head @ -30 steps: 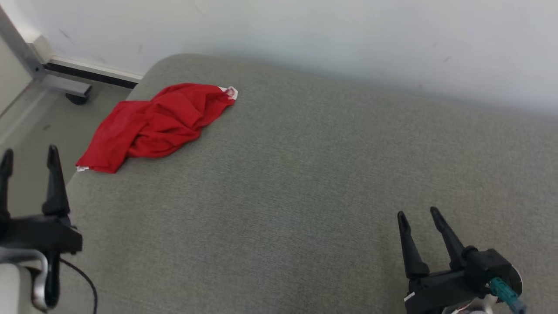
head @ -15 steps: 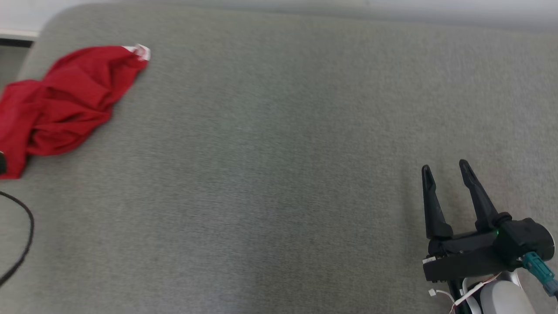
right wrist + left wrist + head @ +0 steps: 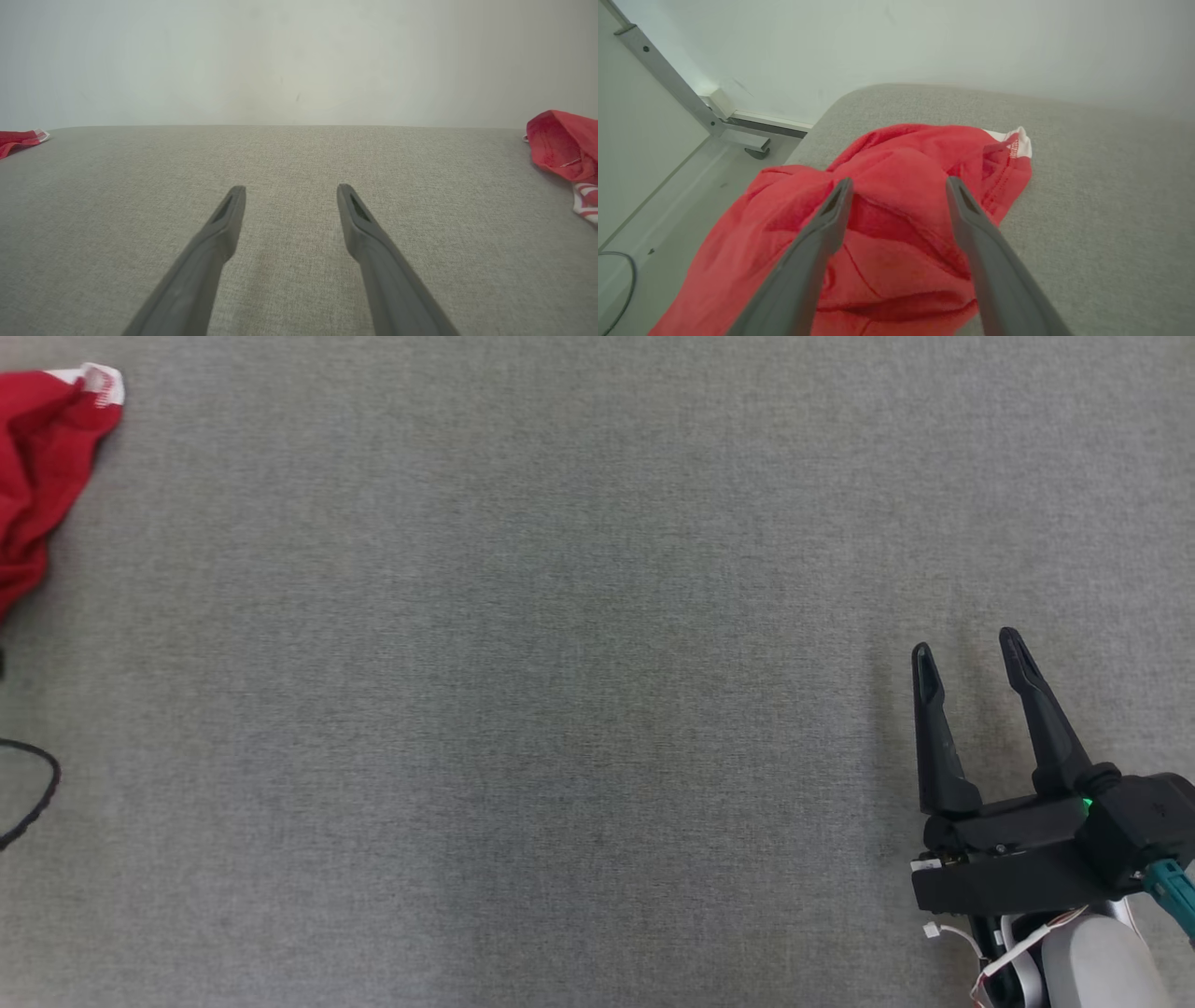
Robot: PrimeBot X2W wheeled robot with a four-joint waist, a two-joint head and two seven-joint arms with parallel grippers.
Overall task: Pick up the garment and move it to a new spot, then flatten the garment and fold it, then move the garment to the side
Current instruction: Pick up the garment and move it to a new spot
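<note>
The garment (image 3: 37, 457) is a crumpled red cloth with a white-trimmed corner, lying at the far left of the grey padded surface (image 3: 560, 709) near its rounded corner. In the left wrist view my left gripper (image 3: 899, 184) stands open right over the garment (image 3: 901, 261), its fingers straddling a raised fold; whether they touch it I cannot tell. My right gripper (image 3: 966, 649) is open at the lower right, far from the garment, with nothing between its fingers. Seen from the right wrist, that gripper (image 3: 290, 188) hovers over bare fabric, and a red edge of the garment (image 3: 21, 137) shows at the left.
Another red cloth with red-and-white stripes (image 3: 560, 144) lies at the right edge of the right wrist view. A black cable (image 3: 37, 793) loops in at the left. Beyond the surface's corner are floor and a metal frame leg (image 3: 668, 79). A white wall stands behind.
The head camera has swung right and down, so the garment now sits at the picture's left edge and the left gripper has left that view. Both grippers stay open.
</note>
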